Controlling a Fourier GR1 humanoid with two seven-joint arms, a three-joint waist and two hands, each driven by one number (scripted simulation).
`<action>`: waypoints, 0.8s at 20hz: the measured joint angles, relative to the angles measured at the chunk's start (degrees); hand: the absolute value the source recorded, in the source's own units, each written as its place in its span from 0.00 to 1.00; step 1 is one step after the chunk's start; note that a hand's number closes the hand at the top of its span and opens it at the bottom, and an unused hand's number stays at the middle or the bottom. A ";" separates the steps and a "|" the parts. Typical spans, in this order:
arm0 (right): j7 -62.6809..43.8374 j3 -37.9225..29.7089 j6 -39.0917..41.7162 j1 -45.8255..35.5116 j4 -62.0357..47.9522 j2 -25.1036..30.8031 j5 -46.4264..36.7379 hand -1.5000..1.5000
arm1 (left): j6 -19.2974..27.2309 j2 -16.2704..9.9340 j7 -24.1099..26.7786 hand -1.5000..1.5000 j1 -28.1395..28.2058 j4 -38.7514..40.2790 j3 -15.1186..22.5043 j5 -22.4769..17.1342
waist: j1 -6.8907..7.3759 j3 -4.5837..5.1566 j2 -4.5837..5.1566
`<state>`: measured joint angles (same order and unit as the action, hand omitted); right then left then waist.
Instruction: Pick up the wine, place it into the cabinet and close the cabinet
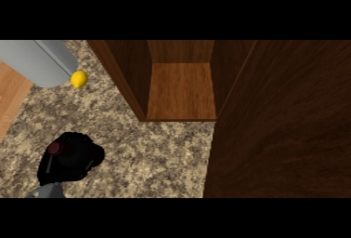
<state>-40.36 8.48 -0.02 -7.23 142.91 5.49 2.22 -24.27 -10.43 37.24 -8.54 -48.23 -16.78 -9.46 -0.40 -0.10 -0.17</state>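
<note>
Left hand (pixel 68 160) of my rig is curled round the wine bottle (pixel 55 148) near the counter's (pixel 158 148) front edge, ready to carry it to the open cabinet (pixel 182 90).

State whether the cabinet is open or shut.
Open: the cabinet shows its bare inner shelf, with the door swung out at right.

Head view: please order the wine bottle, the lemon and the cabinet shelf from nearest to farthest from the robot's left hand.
1. Wine bottle: in the left hand itself, lower left, dark red top showing.
2. Lemon: upper left, beside the grey cylinder.
3. Cabinet shelf: upper middle, inside the open cabinet.
</note>
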 measured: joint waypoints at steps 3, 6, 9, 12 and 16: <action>0.56 0.12 -0.09 0.09 -0.20 -0.26 -0.12 0.00 | 1.36 0.00 0.49 1.00 0.38 -1.80 1.70 1.95 | 0.13 -0.01 -0.01; -0.09 0.27 -0.21 -0.27 -0.07 -0.15 -0.14 0.00 | 2.25 -0.14 -0.31 1.00 0.48 -3.29 2.71 2.84 | 0.18 0.03 0.01; 0.49 0.00 0.21 0.82 0.03 -0.12 -0.06 0.00 | 3.72 0.63 -0.83 1.00 1.51 -6.21 3.45 3.13 | 0.22 0.06 0.03; 0.90 -0.21 0.22 0.65 -0.18 -0.37 -0.10 0.00 | 5.23 0.59 0.02 1.00 2.05 -8.43 3.43 3.47 | 0.29 0.08 0.06; 0.59 -0.09 0.25 0.38 -0.09 -0.12 -0.13 0.00 | 8.36 1.52 1.21 1.00 2.27 -12.32 3.72 4.28 | 0.27 0.10 0.04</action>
<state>-39.77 8.39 0.22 -6.85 142.82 5.37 2.09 -15.91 -8.91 38.44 -6.27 -60.55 -13.07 -5.18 -0.13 0.00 -0.13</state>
